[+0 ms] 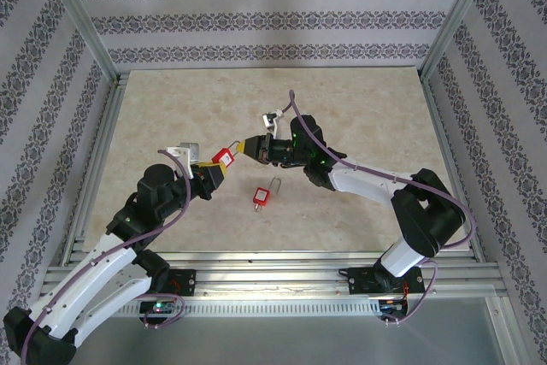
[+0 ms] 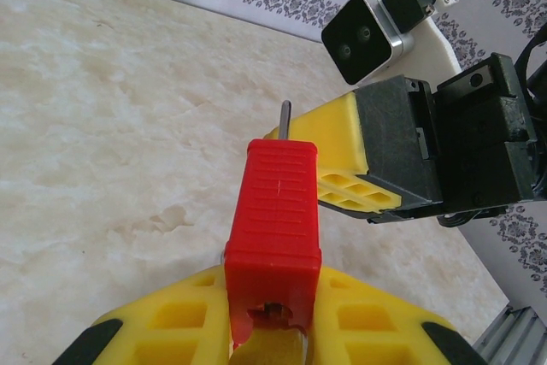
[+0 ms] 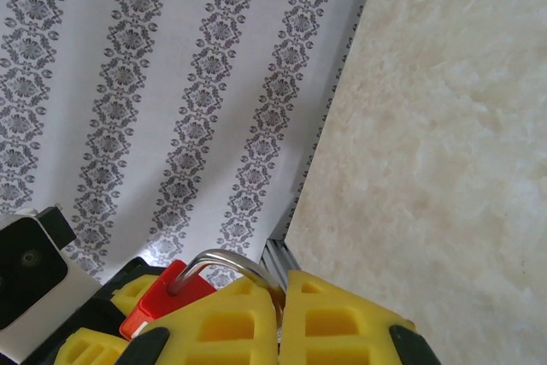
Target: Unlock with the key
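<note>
Red ribbed padlock (image 1: 224, 157) is hanging in the air above the beige marbled table (image 1: 367, 108), between the two arms. The left gripper (image 1: 215, 168) is clamping its yellow fingers (image 2: 171, 322) on the lock's body from either side, while the right gripper (image 1: 247, 148) is pinching the curved steel shackle (image 3: 224, 258) between its closed tips. A second small red piece with a metal loop (image 1: 263, 195) is lying on the table nearby, apart from both grippers
</note>
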`<state>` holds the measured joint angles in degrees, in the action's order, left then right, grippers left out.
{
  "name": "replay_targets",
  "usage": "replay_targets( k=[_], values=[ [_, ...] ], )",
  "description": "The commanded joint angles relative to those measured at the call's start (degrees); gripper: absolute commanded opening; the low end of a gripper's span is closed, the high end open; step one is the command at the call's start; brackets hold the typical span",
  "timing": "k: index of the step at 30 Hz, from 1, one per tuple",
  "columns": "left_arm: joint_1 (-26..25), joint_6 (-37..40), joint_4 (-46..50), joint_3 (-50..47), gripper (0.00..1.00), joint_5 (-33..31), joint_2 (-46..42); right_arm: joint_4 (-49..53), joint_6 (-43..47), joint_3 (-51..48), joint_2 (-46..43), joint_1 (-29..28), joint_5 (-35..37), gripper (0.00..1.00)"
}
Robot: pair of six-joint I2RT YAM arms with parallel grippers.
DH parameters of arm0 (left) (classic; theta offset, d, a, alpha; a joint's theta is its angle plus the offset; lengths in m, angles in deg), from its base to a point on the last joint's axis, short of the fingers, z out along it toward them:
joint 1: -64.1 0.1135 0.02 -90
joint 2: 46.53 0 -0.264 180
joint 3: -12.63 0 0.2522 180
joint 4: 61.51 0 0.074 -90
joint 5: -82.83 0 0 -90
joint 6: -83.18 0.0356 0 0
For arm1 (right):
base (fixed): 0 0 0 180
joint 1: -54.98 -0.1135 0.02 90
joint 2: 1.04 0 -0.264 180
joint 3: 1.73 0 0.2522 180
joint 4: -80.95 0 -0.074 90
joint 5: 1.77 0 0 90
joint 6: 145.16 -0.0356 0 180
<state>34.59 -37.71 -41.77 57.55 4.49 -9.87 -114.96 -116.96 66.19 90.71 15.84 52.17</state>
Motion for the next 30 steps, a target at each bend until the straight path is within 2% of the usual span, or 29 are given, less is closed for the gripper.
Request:
replay_targets(
  k=[1, 22, 30],
  values=[
    [0.6, 1.1, 1.9, -0.4, 0.0, -1.1, -2.7, 0.2, -0.7, -0.9, -1.2, 5.1, 7.9, 0.0],
    [0.6, 2.5, 2.4, -0.5, 0.0, -0.8, -4.5, -0.6, -2.3, -3.2, -3.1, 7.4, 7.4, 0.0],
    [0.6, 2.2, -2.5, -0.6, 0.0, 4.2, -1.5, -2.3, -1.0, -2.3, -3.0, 6.2, 3.9, 0.0]
  ],
)
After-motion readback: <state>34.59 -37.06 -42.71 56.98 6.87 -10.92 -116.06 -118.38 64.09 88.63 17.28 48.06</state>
